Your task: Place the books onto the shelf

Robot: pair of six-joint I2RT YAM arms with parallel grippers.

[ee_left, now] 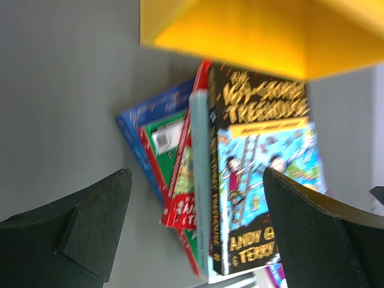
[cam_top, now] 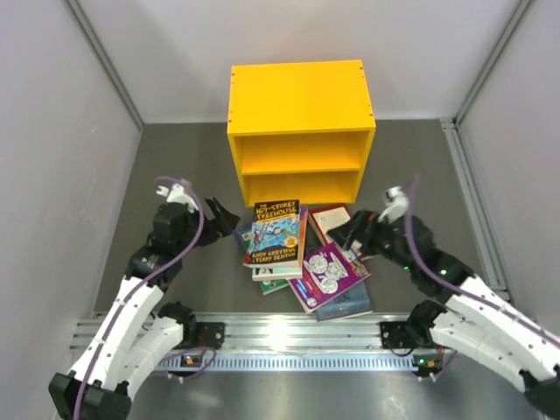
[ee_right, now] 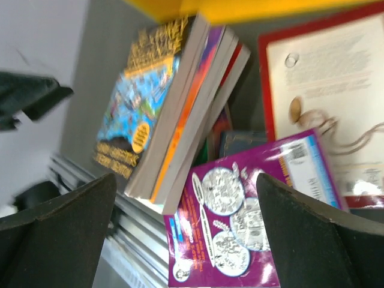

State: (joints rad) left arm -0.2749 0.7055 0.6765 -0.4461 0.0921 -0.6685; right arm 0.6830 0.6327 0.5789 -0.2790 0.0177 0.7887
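Books piled on the table (cam_top: 175, 175) just in front of the yellow shelf, both arms beside them.
The shelf (cam_top: 302, 96) stands at the far middle, open front facing the arms; the books (cam_top: 302, 258) lie in a loose pile near it, a yellow-blue treehouse book (cam_top: 276, 233) on top, a purple book (cam_top: 328, 273) to its right, a red-bordered book (cam_top: 331, 219) farther right; left fingers (ee_left: 90, 228) spread wide left of the pile, right fingers (ee_right: 312, 234) spread wide at its right, both holding nothing.
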